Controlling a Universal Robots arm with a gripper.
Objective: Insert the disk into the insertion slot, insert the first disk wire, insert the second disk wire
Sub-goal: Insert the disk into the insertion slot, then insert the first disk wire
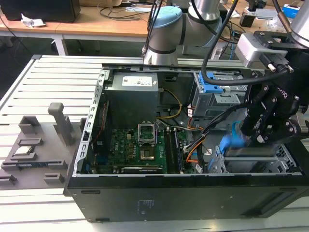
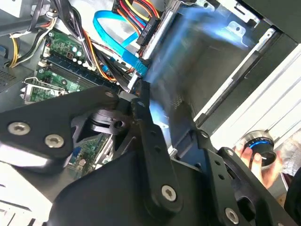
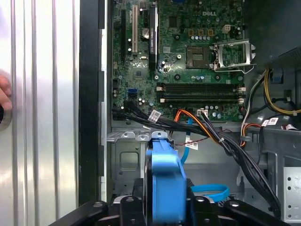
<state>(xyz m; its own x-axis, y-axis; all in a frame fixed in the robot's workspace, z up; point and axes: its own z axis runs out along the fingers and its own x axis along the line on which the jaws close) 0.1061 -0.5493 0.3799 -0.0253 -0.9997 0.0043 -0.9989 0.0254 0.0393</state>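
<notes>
Well, the tool (image 1: pixel 248 135) has just let go of the disk (image 3: pixel 164 181) in its blue carrier, which is dropping edge-on inside the open computer case (image 1: pixel 145 203), right at the insertion slot (image 1: pixel 282 157) of the silver drive cage and, as far as I can see, not seated. What worries me is the clutter beside that bay: the black wire bundle (image 3: pixel 230 146) and the blue data cable (image 3: pixel 209 190) lie close, so a skewed approach could snag or pinch one. A tilted carrier might jam on the cage edge. Someone's hand (image 2: pixel 263 157) is near the case too
</notes>
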